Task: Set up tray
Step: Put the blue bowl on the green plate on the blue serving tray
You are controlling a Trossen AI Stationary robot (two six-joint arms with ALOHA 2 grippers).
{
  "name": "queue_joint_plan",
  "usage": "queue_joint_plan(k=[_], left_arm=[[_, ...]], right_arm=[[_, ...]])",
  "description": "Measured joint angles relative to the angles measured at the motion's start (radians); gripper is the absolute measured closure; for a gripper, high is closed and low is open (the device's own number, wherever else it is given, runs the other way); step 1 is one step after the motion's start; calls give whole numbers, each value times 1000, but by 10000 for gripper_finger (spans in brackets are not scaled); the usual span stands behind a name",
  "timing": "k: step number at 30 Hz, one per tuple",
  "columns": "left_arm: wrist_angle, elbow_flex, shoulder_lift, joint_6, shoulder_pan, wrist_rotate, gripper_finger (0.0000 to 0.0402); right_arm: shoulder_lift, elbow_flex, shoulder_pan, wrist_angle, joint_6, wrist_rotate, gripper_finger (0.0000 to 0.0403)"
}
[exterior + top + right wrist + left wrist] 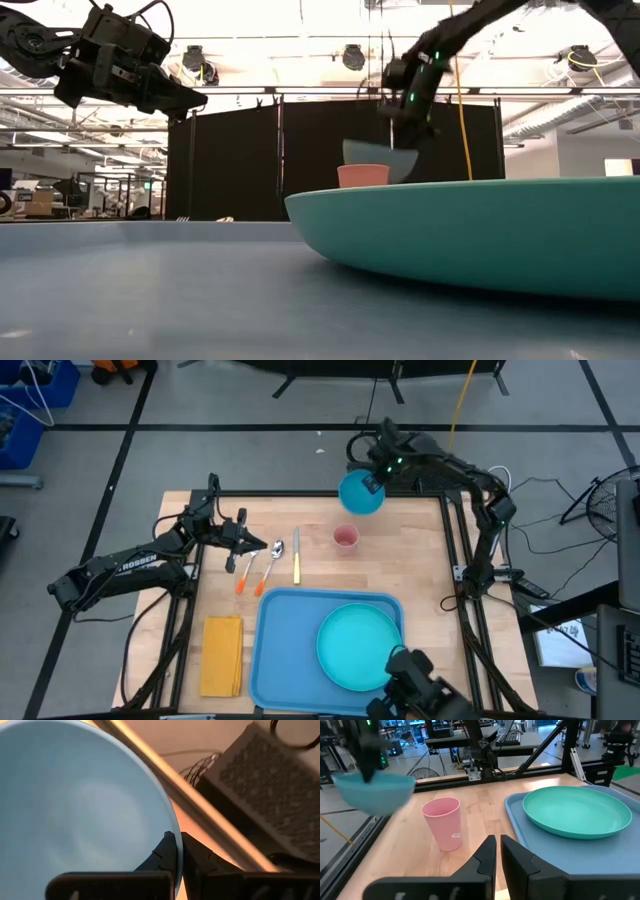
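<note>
Right gripper (pixel 372 482) clamps a blue bowl (pixel 360 493) by its rim, raised beyond the pink cup (pixel 345 538).
We read "ROSSEN" on the left arm (pixel 135 563); its gripper (pixel 256 546), fingers nearly together and holding nothing, hangs over the cutlery (pixel 268 568) left of that cup. The tray (pixel 283 650), nearer than the cup, carries a teal plate (pixel 352 648).
</note>
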Motion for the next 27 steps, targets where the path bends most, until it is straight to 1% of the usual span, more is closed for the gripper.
queue_joint_plan(k=[3, 7, 10, 13, 16, 19, 24, 27], left_arm=[[0, 0, 0, 0, 0, 0, 371], [0, 0, 0, 0, 0, 0, 371], [-1, 0, 0, 0, 0, 0, 371], [-1, 0, 0, 0, 0, 0, 371], [-1, 0, 0, 0, 0, 0, 371], [-1, 0, 0, 0, 0, 0, 371], [-1, 0, 0, -1, 0, 0, 371], [-1, 0, 0, -3, 0, 0, 371]], right_arm=[[-41, 93, 4, -98, -46, -5, 401], [-97, 199, 43, -246, -100, -28, 402], [-130, 224, 99, -349, -106, -27, 402], [-160, 225, 179, -431, -82, -25, 402], [-168, 225, 287, -493, -44, -23, 402], [-167, 225, 418, -519, -23, -23, 402], [-169, 207, 652, -469, 24, -19, 402], [-168, 171, 793, -434, 72, 42, 402]])
